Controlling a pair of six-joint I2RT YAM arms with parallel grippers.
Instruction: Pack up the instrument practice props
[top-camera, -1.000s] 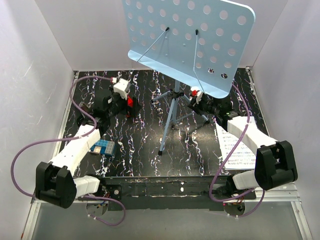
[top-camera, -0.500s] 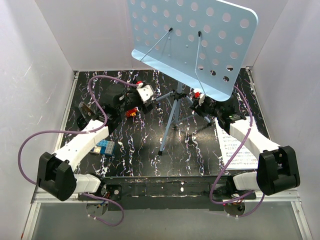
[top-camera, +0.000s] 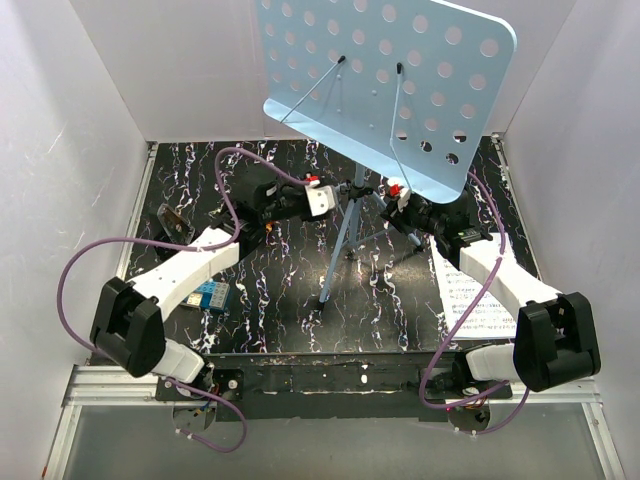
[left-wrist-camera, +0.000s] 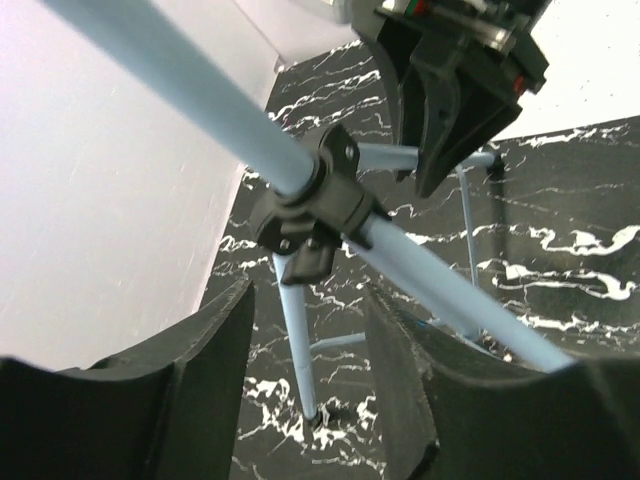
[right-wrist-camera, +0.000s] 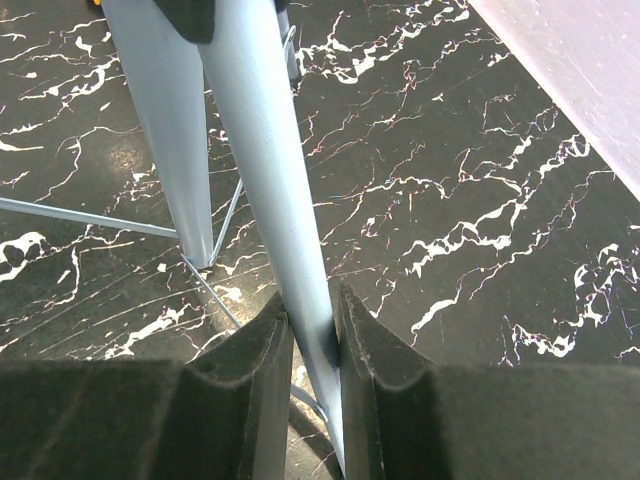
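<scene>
Black, white-veined tabletop (top-camera: 270, 300) between white walls. At its middle, upright on spread tripod legs, the light-blue music stand (top-camera: 390, 80), perforated desk raised high toward the far side. Right hand (right-wrist-camera: 312, 315) clamped narrow on one of its blue tubes. Left hand (top-camera: 322, 198) half spread, straddling the pole (left-wrist-camera: 190, 100) by the black collar (left-wrist-camera: 320, 200), no visible contact. Sheet-music pages (top-camera: 465, 305) flat at near right, partly under the right arm. Judged barely begun: nothing folded, nothing stowed. Left to do: collapsing the stand, gathering the pages.

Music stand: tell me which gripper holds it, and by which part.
The right gripper holds the music stand, jaws clamped on a light-blue tripod leg. The left gripper holds nothing: its jaws stand open by the pole.
</scene>
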